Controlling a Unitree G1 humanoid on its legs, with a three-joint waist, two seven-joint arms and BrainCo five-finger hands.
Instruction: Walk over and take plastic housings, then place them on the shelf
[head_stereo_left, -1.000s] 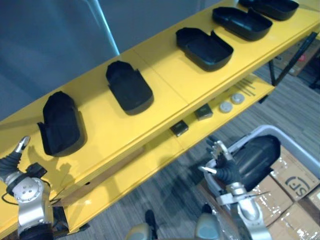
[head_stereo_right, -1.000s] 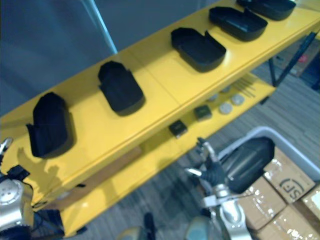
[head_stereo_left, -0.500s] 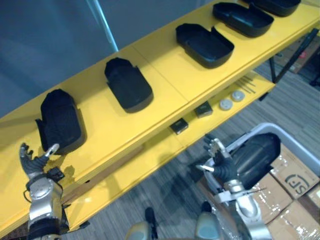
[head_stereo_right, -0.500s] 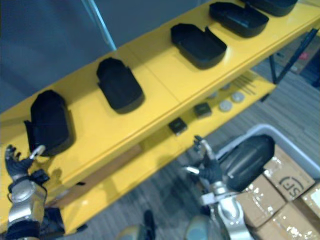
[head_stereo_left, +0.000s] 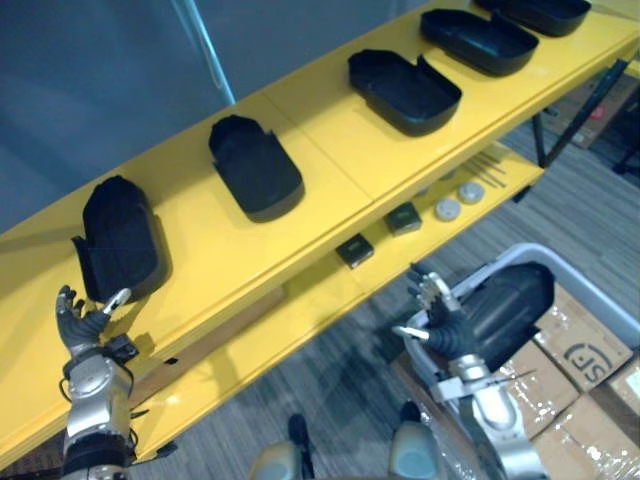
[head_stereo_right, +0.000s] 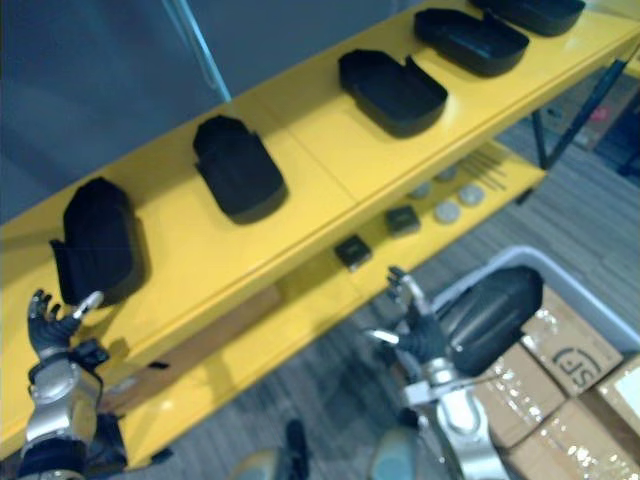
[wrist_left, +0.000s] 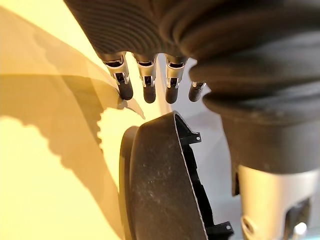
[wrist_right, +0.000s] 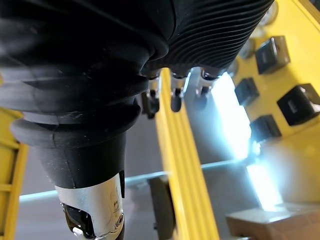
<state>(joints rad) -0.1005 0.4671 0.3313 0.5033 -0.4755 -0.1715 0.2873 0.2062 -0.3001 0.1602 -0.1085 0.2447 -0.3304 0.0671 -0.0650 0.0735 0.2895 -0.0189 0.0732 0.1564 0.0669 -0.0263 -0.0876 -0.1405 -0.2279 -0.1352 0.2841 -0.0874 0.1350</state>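
Plainly both hands are empty: the left hand (head_stereo_left: 85, 322), at 8 o'clock in the head views, spreads straight fingers just at 6 o'clock of the leftmost housing (head_stereo_left: 120, 240), touching it or not I cannot tell; the right hand (head_stereo_left: 440, 325), at 5 o'clock, hangs with loose fingers before a sixth housing (head_stereo_left: 510, 298) lying in a grey bin (head_stereo_left: 530, 250), its near end hidden behind the hand. That leftmost one starts a row of five on the yellow shelf (head_stereo_left: 330, 160), running from 9 to 1 o'clock; the last housing (head_stereo_left: 535, 12) is cut off by the top edge; blocks (head_stereo_left: 354, 250) and discs (head_stereo_left: 447, 209) on the lower shelf (head_stereo_left: 290, 320) are too small to identify.
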